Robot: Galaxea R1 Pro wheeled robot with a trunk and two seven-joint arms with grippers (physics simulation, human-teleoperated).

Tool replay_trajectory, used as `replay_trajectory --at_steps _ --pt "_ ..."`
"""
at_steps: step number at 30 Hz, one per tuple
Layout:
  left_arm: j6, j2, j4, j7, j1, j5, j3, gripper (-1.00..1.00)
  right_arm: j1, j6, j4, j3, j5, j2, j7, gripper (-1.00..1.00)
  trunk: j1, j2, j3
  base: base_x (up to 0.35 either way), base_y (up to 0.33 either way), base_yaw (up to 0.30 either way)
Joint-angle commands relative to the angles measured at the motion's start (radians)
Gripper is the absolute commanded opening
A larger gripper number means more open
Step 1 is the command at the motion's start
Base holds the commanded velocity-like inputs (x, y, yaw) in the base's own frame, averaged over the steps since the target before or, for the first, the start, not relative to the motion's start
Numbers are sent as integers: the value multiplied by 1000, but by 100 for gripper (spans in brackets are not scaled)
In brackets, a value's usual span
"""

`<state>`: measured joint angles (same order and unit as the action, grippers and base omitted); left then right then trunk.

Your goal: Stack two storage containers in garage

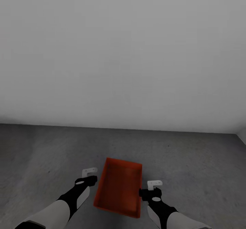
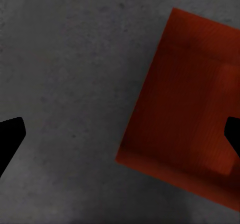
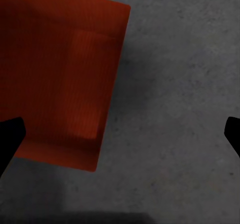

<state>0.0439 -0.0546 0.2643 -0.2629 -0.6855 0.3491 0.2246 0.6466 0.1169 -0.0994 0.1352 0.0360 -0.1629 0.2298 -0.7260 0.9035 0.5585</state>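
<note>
Red bin (image 1: 119, 188) on grey floor (image 1: 191, 160), between left gripper (image 1: 89, 174) and right gripper (image 1: 153, 187), both spread wide, holding nothing

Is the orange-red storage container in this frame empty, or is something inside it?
Empty. The storage container sits open side up on the grey concrete floor, and its bare bottom shows in the head view and both wrist views.
</note>
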Motion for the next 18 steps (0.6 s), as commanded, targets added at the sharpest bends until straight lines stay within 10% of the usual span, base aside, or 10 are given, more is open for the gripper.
replay_trajectory --at_steps 1,18 --pt "5 1 1 -7 0 7 9 100 1 3 1 7 4 -1 5 100 0 1 1 0 0 0" --pt "4 -1 -10 -1 0 37 9 100 1 3 1 7 4 -2 6 100 0 1 1 -223 0 0"
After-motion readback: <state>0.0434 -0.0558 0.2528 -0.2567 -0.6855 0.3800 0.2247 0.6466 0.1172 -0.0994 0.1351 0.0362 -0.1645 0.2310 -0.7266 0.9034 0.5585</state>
